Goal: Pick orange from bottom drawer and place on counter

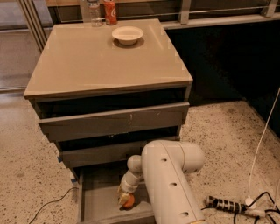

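Observation:
The bottom drawer [98,197] is pulled open under the two grey drawers above it. The orange [128,201] lies on its grey floor, near the front right. My gripper [124,197] reaches down into the drawer from my white arm [168,183] and sits right at the orange, partly covering it. The glossy beige counter [87,61] tops the cabinet above.
A white bowl [127,34], a red soda can [110,11] and a clear bottle [93,8] stand at the counter's far edge. A power strip [227,204] and cables lie on the speckled floor to the right. My arm fills the drawer's right side.

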Motion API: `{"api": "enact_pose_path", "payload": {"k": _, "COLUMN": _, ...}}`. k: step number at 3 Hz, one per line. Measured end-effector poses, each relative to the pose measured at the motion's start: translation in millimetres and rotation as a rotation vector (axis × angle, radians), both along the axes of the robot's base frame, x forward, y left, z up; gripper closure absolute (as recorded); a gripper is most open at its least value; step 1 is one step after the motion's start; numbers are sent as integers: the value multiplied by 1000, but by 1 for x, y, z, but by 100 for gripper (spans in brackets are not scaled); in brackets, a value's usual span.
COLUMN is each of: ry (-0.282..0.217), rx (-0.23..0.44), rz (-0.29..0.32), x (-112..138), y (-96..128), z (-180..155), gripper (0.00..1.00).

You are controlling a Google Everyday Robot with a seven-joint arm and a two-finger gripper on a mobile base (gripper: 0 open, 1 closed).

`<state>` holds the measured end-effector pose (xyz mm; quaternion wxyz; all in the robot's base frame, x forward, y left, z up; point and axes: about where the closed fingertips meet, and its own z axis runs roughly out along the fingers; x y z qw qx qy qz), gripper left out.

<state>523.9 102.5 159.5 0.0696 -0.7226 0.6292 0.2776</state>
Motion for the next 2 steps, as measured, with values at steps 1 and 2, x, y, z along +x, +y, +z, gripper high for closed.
{"api": "enact_pose_path", "payload": {"k": 1, "ry": 0, "rx": 0, "rz": 0, "x": 0, "y": 0, "z": 0, "gripper": 88}}
{"api": "enact_pose_path", "payload": {"k": 2, "ry": 0, "rx": 0, "rz": 0, "x": 0, "y": 0, "z": 0, "gripper": 100}}
